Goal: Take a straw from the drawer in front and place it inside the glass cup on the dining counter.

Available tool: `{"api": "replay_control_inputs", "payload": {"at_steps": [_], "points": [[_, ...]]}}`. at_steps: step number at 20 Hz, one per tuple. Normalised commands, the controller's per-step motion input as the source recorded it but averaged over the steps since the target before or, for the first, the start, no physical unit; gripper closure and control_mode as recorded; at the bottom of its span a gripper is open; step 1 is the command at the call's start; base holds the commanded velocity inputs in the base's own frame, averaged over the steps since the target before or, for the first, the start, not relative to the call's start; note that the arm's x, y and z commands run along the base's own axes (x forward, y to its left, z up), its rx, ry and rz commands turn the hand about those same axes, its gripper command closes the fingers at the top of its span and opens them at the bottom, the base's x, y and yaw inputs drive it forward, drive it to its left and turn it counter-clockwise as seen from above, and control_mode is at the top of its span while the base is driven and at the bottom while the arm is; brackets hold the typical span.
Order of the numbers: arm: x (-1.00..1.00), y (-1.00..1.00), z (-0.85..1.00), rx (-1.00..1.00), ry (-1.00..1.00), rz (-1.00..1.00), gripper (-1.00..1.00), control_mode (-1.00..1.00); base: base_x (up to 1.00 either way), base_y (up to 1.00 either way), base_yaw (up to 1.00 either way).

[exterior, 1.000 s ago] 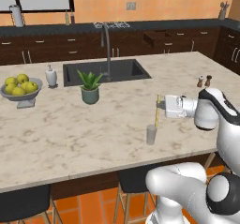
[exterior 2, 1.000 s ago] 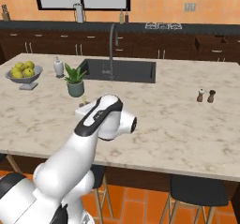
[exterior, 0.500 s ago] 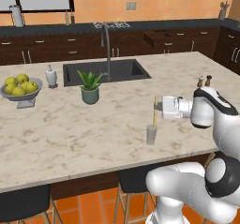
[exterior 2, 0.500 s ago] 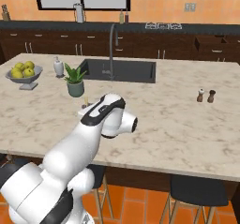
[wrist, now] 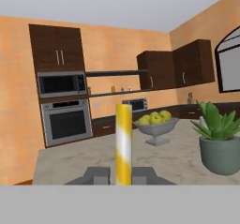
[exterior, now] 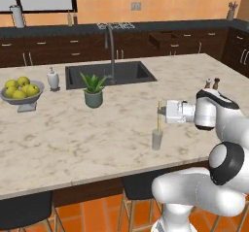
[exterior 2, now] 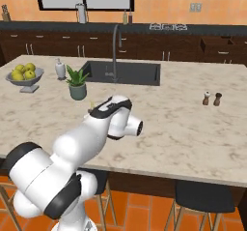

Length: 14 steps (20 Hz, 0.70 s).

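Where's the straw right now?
The straw stands upright in the gripper, right above the glass cup near the front edge of the dining counter, right of the potted plant.

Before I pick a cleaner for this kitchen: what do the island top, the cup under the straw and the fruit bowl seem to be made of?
The counter looks like polished pale marble or a marble-look slab, going by its beige veining. The cup seems to be clear glass, since the counter shows through it. The fruit bowl looks like grey metal or glazed ceramic; its footed, even grey surface leaves that open.
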Motion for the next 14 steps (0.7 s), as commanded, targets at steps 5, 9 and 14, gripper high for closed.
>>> {"api": "replay_control_inputs", "payload": {"at_steps": [5,9,14], "points": [[0.38,-0.02,-0.17,0.00,0.00,0.00,1.00,-1.00,0.00,0.00,0.00],[0.33,0.00,-0.20,0.00,0.00,0.00,1.00,-1.00,0.00,0.00,0.00],[0.10,0.00,-0.26,0.00,0.00,0.00,1.00,-1.00,0.00,0.00,0.00]]}}
